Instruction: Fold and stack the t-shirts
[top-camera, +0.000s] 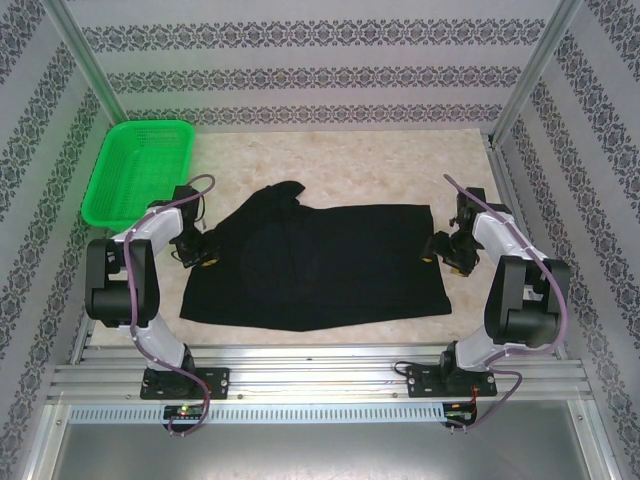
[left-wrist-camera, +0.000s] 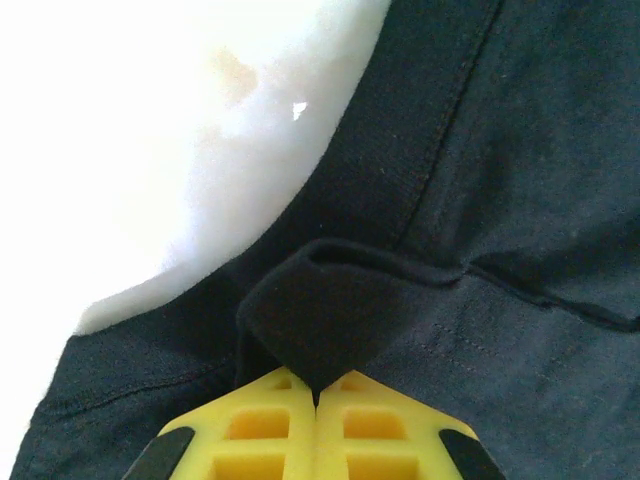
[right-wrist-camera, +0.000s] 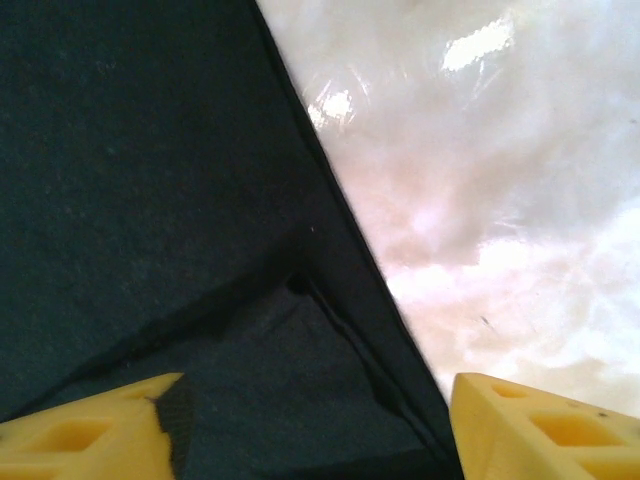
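T-shirt (top-camera: 320, 265) wanted matched grips before any lift: left gripper (left-wrist-camera: 316, 392) was pressed together on a fold of cloth by the seam; right gripper (right-wrist-camera: 312, 400) stood spread astride the opposite edge, needing a deep bite; black, mostly flat, it lay across the table (top-camera: 400, 170), bunched far-left.

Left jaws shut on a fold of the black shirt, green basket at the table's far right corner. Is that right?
No. The green basket sits at the table's far left corner, as the top view shows. The left jaws are indeed shut on a fold of the black shirt.
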